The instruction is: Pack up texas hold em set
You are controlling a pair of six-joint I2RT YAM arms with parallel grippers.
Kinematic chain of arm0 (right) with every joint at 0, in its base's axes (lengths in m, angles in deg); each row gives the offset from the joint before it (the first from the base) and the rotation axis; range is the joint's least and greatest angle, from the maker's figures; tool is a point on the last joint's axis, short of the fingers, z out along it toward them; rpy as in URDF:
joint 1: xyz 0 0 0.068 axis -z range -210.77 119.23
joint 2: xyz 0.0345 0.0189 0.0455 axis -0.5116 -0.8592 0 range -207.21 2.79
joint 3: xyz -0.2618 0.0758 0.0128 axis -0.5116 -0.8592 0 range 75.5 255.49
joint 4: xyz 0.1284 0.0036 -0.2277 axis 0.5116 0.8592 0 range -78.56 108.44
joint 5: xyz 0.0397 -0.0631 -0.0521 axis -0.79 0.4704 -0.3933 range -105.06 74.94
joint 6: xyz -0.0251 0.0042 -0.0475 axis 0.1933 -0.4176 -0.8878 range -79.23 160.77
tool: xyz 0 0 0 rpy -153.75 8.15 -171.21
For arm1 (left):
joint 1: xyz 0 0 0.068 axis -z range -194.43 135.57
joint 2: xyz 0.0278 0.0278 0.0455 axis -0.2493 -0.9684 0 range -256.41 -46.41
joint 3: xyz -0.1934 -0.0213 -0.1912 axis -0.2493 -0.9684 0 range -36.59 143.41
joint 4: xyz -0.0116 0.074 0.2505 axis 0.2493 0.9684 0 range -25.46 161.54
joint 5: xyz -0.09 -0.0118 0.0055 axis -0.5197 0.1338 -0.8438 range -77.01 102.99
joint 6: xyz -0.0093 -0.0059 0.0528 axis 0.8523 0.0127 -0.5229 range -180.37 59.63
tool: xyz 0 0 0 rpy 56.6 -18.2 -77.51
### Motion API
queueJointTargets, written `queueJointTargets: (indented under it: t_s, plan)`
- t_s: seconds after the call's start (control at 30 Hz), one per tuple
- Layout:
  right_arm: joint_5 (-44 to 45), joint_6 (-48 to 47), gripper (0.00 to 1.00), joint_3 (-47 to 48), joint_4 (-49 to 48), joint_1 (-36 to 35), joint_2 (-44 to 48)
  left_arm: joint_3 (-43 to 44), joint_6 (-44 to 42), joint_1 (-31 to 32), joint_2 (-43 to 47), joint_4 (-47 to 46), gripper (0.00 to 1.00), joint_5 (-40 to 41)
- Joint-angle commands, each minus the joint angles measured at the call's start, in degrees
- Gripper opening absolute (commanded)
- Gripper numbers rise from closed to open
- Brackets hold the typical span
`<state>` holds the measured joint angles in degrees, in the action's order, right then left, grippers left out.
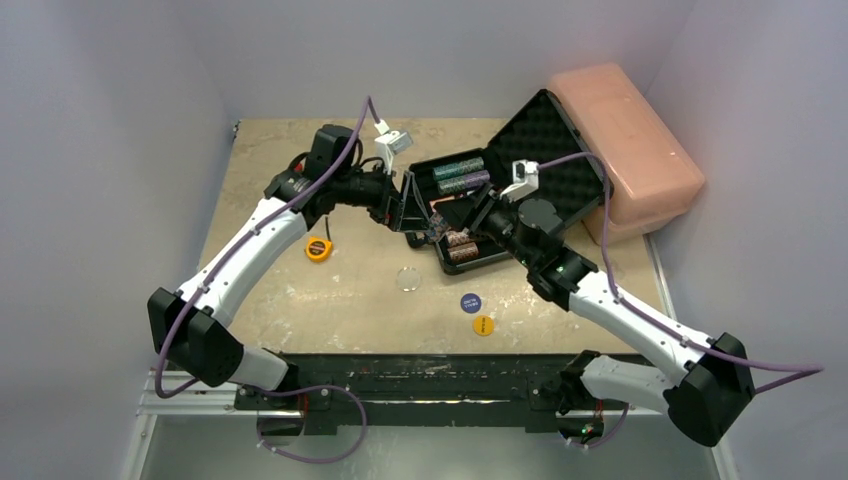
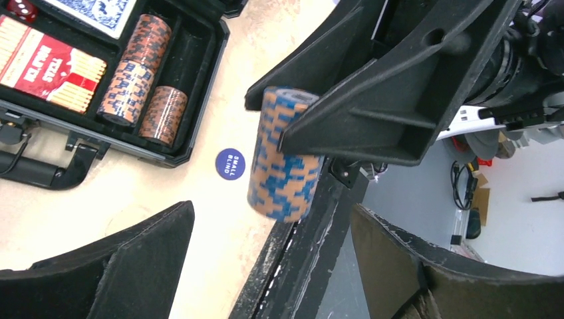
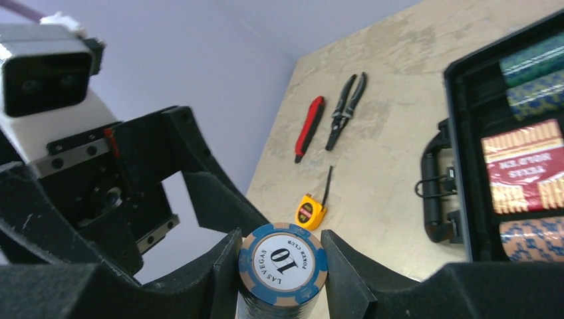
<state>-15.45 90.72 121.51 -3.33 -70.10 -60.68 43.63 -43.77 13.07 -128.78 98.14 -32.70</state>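
Observation:
The black briefcase (image 1: 520, 150) lies open at the back right. It holds chip stacks (image 1: 460, 175), a red deck (image 2: 46, 70), a blue deck (image 2: 100, 10) and a red die (image 2: 23, 8). My right gripper (image 3: 282, 247) is shut on a blue-and-orange chip stack (image 3: 282, 262) with a "10" on top, held in the air by the case's front left corner (image 1: 440, 230). My left gripper (image 2: 273, 222) is wide open and empty, facing that stack (image 2: 282, 159) without touching it. Three round buttons lie on the table: clear (image 1: 408, 278), blue (image 1: 471, 302) and yellow (image 1: 483, 325).
A pink plastic box (image 1: 625, 140) stands behind the case lid. A yellow tape measure (image 1: 318, 248) lies left of centre; pliers (image 3: 346, 109) and a red tool (image 3: 308, 127) lie further back left. The case handle (image 3: 435, 193) juts out toward the left gripper.

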Motion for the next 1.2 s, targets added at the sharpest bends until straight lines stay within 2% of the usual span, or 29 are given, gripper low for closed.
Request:
queueJointTargets:
  t_s: [0.0,0.17,0.3,0.43,0.53,0.8,1.17]
  plan:
    - [9.59,1.06,0.0,2.98,1.94,-0.12,3.52,2.25,-2.37,-0.26,3.41,0.36,0.87,4.1]
    - [18.89,4.74,0.0,3.89,10.63,0.02,4.51,1.1,-3.68,-0.35,6.27,1.0,0.87,13.42]
    - [25.0,6.61,0.0,3.85,14.47,0.04,4.67,-0.32,-4.39,-0.35,9.47,1.33,0.87,26.51]
    - [29.93,8.4,0.0,5.84,19.28,0.21,2.88,-1.08,-4.82,-0.32,12.0,2.24,0.87,36.75]
    - [32.29,9.83,0.0,8.21,23.49,1.21,0.37,-1.72,-4.52,-0.26,13.85,1.92,0.87,41.6]
    - [26.83,12.79,0.0,8.96,26.54,9.83,-5.12,-3.68,-3.82,-0.26,17.83,0.35,0.87,50.58]
    - [22.1,15.76,0.0,8.56,25.74,15.0,-12.03,-3.26,-3.66,-0.26,17.36,0.71,0.87,51.07]
